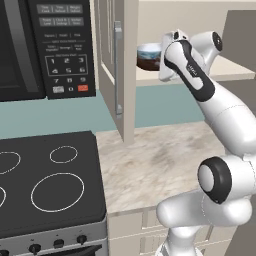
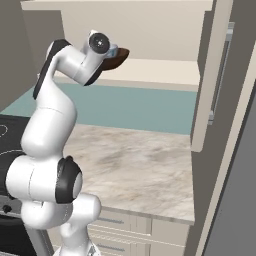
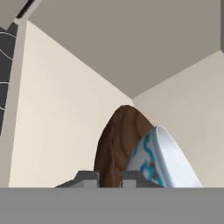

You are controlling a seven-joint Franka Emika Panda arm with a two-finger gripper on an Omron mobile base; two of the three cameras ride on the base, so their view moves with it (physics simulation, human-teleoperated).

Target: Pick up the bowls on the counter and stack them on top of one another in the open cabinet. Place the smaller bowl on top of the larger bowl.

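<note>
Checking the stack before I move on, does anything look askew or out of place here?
Nothing stands out: the small pale blue bowl sits in the wider dark brown wooden bowl on the beige cabinet's shelf.

The arm's wrist covers the right side of the blue bowl (image 1: 148, 50) and brown bowl (image 1: 148, 62), and the hand view cuts both bowls off at six o'clock.
</note>
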